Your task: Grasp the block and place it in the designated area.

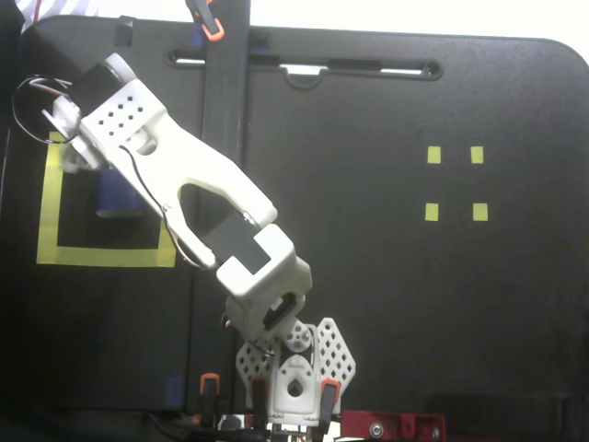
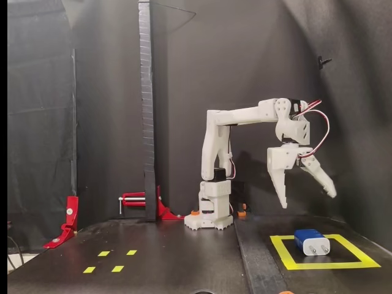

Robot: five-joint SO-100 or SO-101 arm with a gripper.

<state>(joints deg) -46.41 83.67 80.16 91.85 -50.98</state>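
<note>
Your gripper (image 2: 306, 199) hangs high above the table with its two fingers spread wide and nothing between them. Below it, the block (image 2: 312, 242) lies flat inside the designated area (image 2: 280, 253), its silver prongs facing the side camera; it touches no tape and has dark floor on every side. In the top-down fixed view the block (image 1: 118, 194) sits in the upper half of the yellow square (image 1: 101, 256), partly under the white arm (image 1: 198, 193), nearer the top tape edge than the bottom one. You have open air between fingertips and block. The four small yellow squares (image 1: 455, 183) lie well apart, across the table.
</note>
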